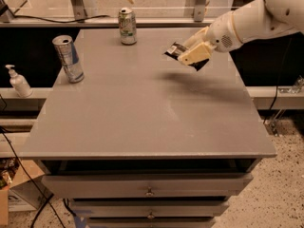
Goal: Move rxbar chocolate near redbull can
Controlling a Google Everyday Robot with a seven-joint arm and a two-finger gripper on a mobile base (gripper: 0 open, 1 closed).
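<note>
My gripper (189, 54) is at the right side of the grey table (142, 108), held above its surface. It is shut on the rxbar chocolate (176, 50), a flat black wrapper that sticks out from between the cream fingers (194, 54). The bar is lifted off the table and casts a shadow below. The redbull can (68, 59), slim, silver and blue, stands upright near the table's left edge, far to the left of the gripper.
A shorter silver, green and white can (127, 26) stands at the table's back edge. A white pump bottle (18, 81) sits on a lower ledge to the left. Drawers (149, 190) are below the tabletop. My arm (251, 20) reaches in from the upper right.
</note>
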